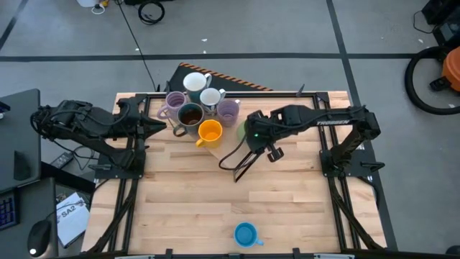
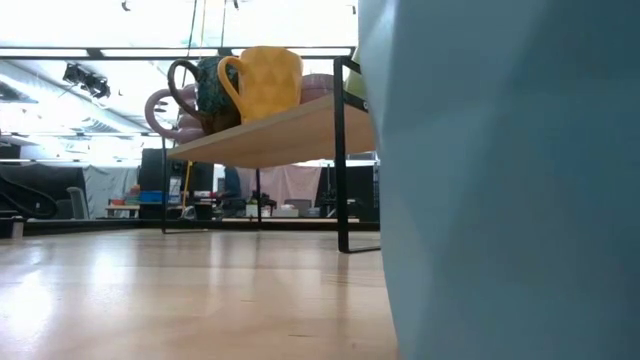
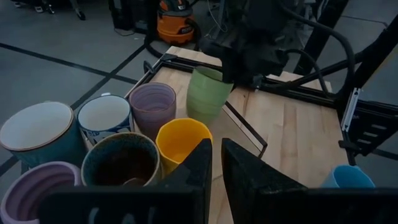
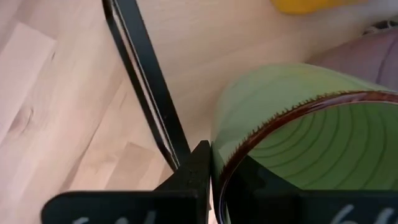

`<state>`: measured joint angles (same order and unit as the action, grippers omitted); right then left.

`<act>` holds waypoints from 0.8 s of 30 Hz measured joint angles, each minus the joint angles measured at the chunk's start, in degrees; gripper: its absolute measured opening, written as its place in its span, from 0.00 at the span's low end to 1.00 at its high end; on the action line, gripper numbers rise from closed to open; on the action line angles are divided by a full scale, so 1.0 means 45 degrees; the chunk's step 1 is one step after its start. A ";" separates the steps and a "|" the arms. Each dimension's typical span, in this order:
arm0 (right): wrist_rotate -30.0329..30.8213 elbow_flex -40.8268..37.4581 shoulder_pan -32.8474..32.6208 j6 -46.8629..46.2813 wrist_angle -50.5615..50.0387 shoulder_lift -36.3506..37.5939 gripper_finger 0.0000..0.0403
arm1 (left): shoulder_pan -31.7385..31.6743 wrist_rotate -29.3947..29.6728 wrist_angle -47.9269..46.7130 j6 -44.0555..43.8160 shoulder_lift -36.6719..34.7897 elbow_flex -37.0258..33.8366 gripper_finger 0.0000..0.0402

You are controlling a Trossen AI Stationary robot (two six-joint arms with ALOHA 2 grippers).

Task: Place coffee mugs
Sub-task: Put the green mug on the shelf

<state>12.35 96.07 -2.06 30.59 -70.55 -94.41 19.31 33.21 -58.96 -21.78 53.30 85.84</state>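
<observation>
A raised wooden shelf (image 1: 215, 147) on black legs stands at the table's far middle. On it stand two white mugs (image 1: 195, 83), two lilac mugs (image 1: 175, 102), a dark brown mug (image 1: 190, 115) and an orange mug (image 1: 210, 132). My right gripper (image 1: 251, 134) is shut on the green mug (image 3: 207, 93) at the shelf's right end, beside a lilac mug (image 3: 152, 106). The blue mug (image 1: 246, 234) stands alone near the table's near edge. My left gripper (image 3: 216, 174) is shut and hovers just left of the mug cluster. My right gripper pinches the green mug's brown-edged rim (image 4: 227, 165), with one finger (image 4: 193, 168) outside the wall and the other inside the mug. It comes from above, slanting in from the table's right. The mug sits slightly tilted over the shelf's right end; whether its base rests there I cannot tell.
The shelf's black frame bar (image 4: 146, 87) runs close by the green mug. In the low view the blue mug (image 2: 500, 180) fills the right half and hides that side of the shelf. Bare wood lies between the shelf and the blue mug.
</observation>
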 joint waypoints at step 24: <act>-0.0370 0.0010 0.0442 0.0109 -0.0582 -0.0024 0.12 | -0.0003 -0.0014 -0.0004 0.0005 0.0000 0.0000 0.10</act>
<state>10.69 96.12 -0.07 31.08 -73.17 -94.52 19.30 33.15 -58.98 -21.76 53.30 85.84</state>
